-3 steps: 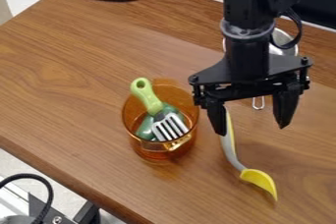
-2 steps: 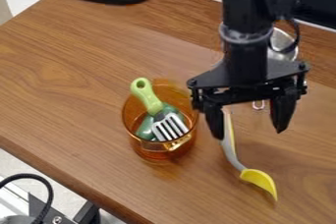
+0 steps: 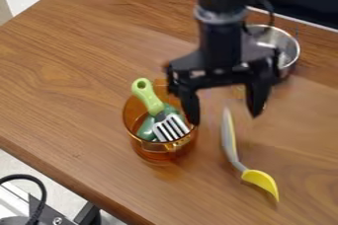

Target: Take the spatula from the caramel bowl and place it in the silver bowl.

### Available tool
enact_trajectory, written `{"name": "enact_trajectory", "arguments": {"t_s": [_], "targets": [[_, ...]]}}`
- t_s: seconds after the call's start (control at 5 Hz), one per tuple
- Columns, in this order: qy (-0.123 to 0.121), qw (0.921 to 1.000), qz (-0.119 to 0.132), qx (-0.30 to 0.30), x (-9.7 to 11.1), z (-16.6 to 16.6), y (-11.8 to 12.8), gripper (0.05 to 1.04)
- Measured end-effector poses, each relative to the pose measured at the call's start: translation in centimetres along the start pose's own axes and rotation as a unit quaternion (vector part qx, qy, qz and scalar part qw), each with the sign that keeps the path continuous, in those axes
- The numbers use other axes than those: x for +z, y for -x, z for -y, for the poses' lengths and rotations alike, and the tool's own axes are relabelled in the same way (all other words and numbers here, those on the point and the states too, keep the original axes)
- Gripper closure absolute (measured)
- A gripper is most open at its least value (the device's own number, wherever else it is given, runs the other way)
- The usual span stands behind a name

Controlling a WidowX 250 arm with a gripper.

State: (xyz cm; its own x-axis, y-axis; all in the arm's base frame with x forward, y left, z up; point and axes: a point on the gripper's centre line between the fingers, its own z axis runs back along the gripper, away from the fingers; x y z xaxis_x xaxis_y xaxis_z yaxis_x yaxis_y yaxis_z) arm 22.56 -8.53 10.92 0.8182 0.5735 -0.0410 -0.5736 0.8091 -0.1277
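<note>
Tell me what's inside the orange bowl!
The caramel bowl holds a green-handled spatula and something green beneath it. The spatula covers part of that green thing.

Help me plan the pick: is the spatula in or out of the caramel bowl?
In: the spatula has its slotted metal head within the rim of the caramel bowl, its green handle sticking up past that rim.

The black arm hangs down, its pincer (image 3: pixel 223 114) pointing downward, fingers spread apart.

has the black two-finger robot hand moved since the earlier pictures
Yes: the hand has shifted toward the picture's left, closer to the round translucent amber bowl, which stands where it did.
</note>
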Motion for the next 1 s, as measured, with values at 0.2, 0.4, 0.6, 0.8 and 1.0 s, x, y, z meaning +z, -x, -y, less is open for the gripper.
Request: {"name": "enact_trajectory", "arguments": {"t_s": [0.2, 0.4, 0.6, 0.8, 1.0], "targets": [[-0.011, 0.9993, 0.027, 0.023, 0.5, -2.0, -0.6, 0.084], [-0.009, 0.997, 0.055, 0.054, 1.4, -4.1, -1.1, 0.084], [-0.015, 0.9885, 0.092, 0.119, 1.3, -5.2, -2.2, 0.084], [-0.013, 0.9806, 0.122, 0.153, 0.5, -5.6, -3.0, 0.084], [-0.011, 0.9777, 0.133, 0.162, 0.0, -5.7, -3.8, 0.084]]}}
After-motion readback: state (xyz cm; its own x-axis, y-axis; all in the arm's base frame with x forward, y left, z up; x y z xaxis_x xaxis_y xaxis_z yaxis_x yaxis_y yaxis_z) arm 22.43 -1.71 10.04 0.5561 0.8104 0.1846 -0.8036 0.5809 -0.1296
